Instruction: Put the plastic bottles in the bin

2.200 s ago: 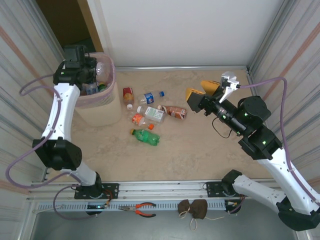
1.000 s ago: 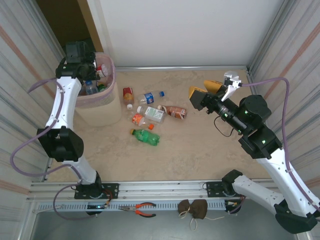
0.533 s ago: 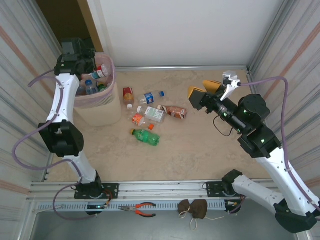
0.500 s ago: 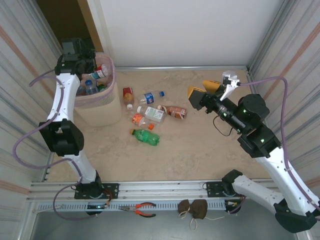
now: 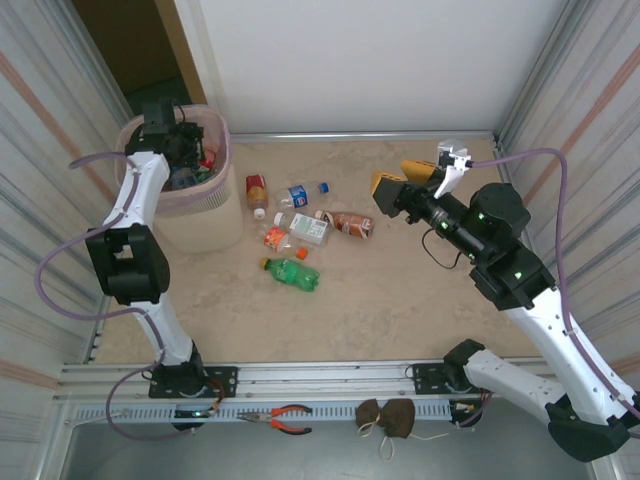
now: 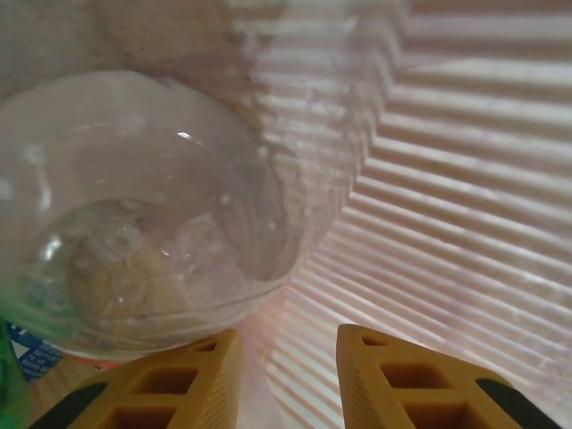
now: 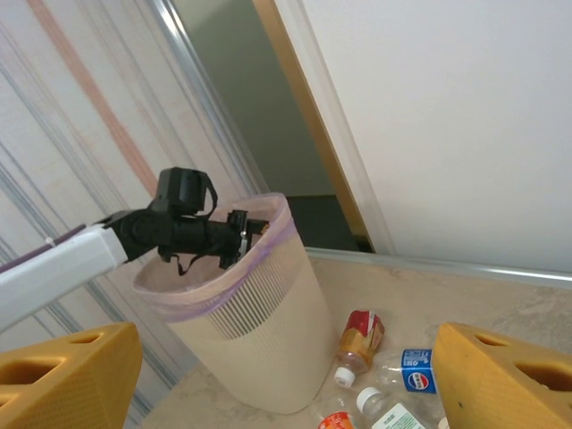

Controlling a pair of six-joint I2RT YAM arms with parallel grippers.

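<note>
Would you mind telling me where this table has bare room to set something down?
The widest bare patch is the near half of the table, between the green bottle and the front rail. The far strip along the back wall is also free. It is crowded right of the bin, where the loose bottles lie close together.

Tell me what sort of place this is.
Probably a robot test cell, not a home: a left arm and right arm bolted to a metal rail, ribbed panels walling in the table, and bottles scattered beside a bin.
</note>
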